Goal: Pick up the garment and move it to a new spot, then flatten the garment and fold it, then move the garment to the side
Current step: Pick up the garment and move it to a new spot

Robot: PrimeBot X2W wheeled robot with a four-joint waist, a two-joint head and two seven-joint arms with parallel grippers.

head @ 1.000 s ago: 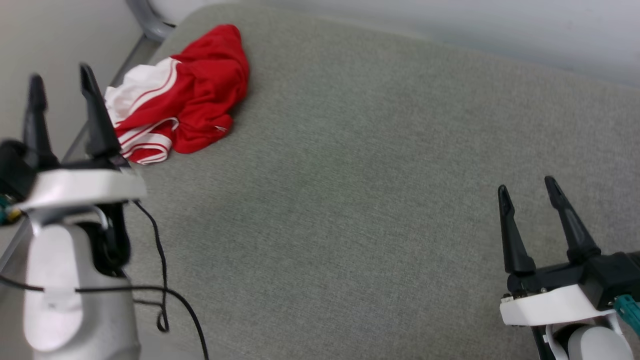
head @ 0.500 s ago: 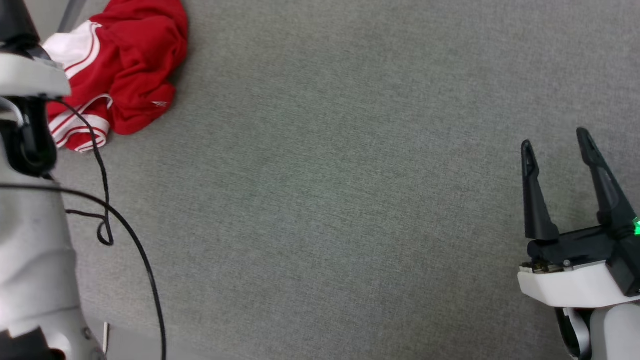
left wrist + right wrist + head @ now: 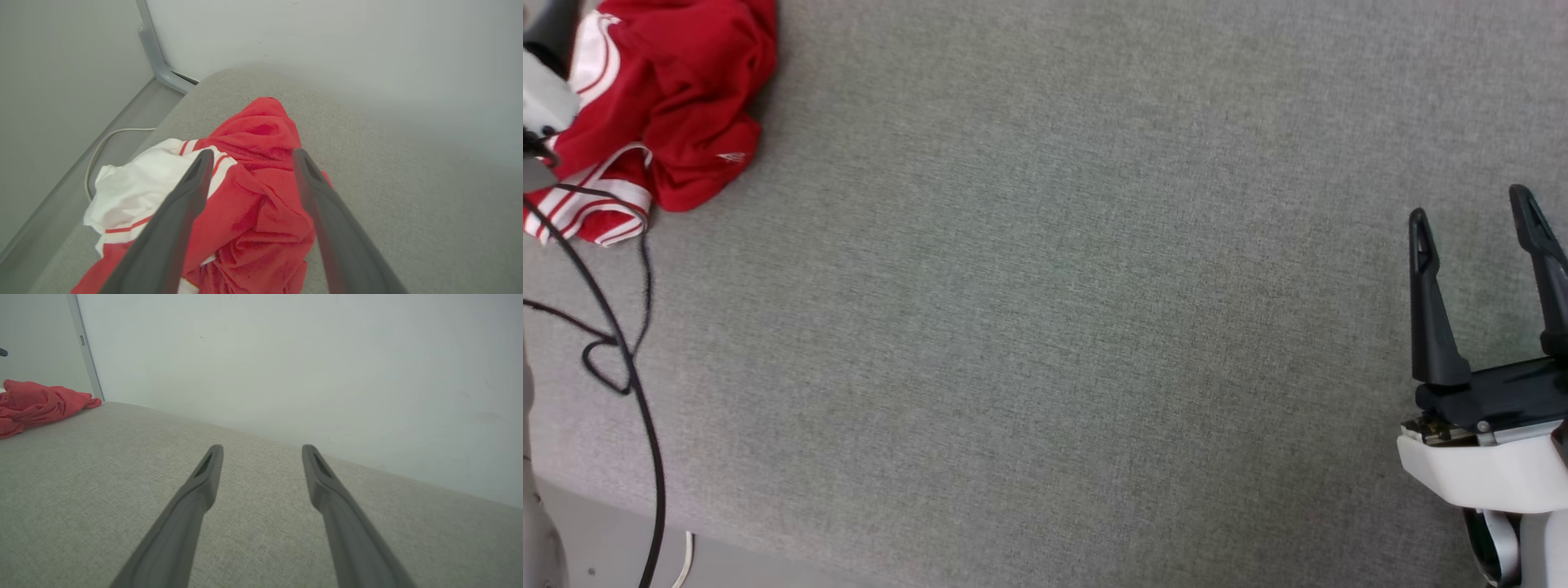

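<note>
Both grippers were spread wide, with nothing held in either.

Left gripper: in its wrist view the two dark fingers pointed mostly forward toward the garment, one on each side of the heap. Red cloth showed in the gap between them and was not pinched. Couldn't tell whether the tips touched the fabric.

Right gripper: at the lower right of the head view, fingers pointing up the frame. It sat over bare grey fabric surface, well apart from the garment.

Garment position: crumpled in a loose heap at the far left corner of the surface, top left in the head view. The red body was bunched on top. A white sleeve with red stripes lay on the side toward the surface's left edge, and striped trim sat at the near end of the heap. A small white mark showed on a red fold at the near right.

Black cable ran down the left side of the head view. It looped over the surface and crossed the striped trim.

Left wrist view also had a white cable on the floor beside the surface and a grey post against the pale wall.

In the right wrist view the garment was a low red heap at the left edge, far from that gripper's fingers.
</note>
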